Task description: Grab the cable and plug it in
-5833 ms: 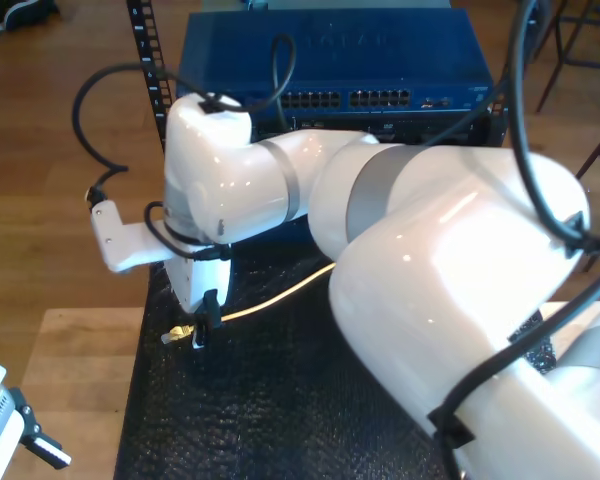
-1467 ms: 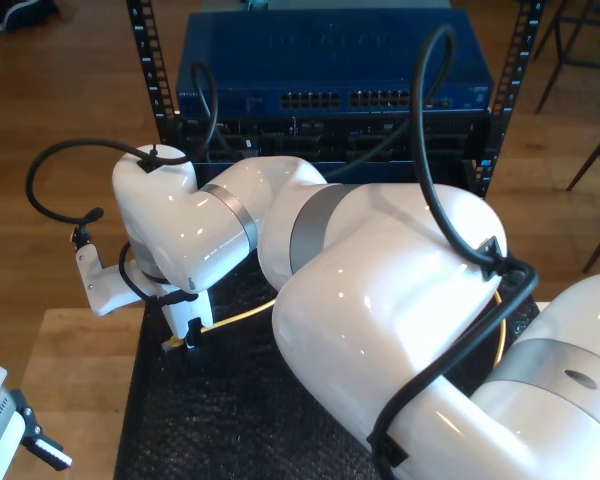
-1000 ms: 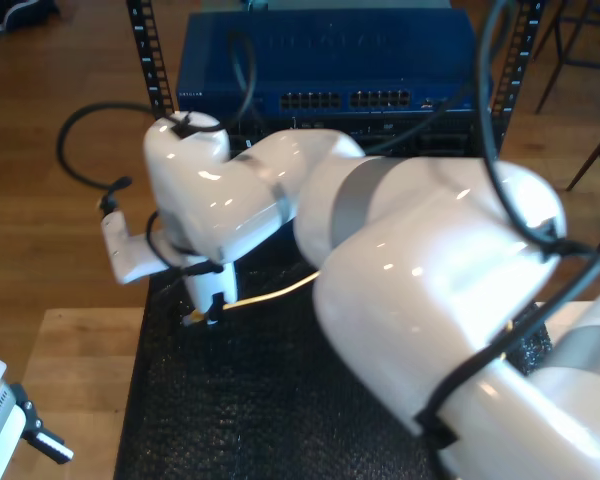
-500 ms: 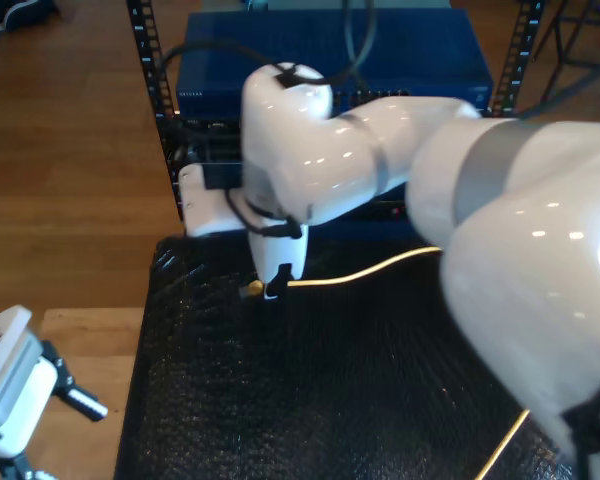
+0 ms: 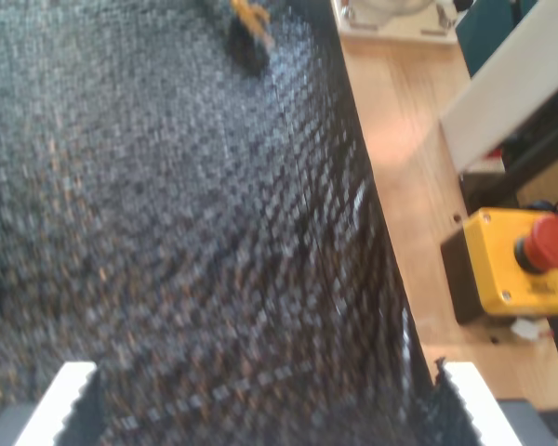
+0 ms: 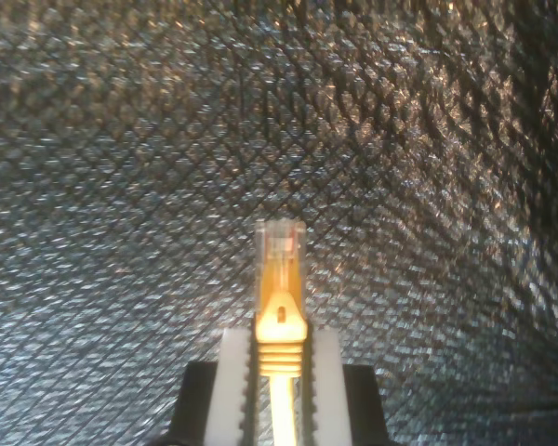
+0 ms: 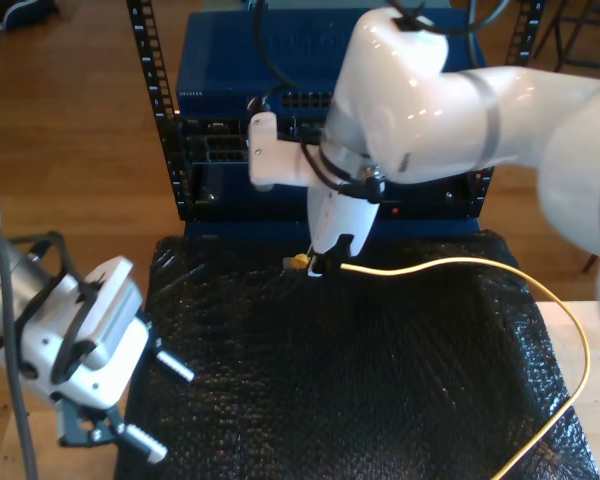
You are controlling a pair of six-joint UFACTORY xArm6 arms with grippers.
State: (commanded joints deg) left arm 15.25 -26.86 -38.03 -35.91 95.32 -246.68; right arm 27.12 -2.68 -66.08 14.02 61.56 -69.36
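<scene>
Over black mat (image 7: 360, 370), my second gripper (image 6: 279, 358) clamps the cable (image 6: 280, 321); my first gripper (image 5: 265, 395) gapes

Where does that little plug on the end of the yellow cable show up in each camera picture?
Exterior view: the plug pokes out of my second gripper, just before the blue rack.
Second wrist view: the plug stands clamped between the pads.
First wrist view: a blurred yellow speck, probably it.
Shared landmark: the black mat.

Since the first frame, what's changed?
My second claw, shut on the cable behind its plug, carried it across the black mat toward the blue rack. My first claw has come in at the exterior view's left. The grip is new.
</scene>
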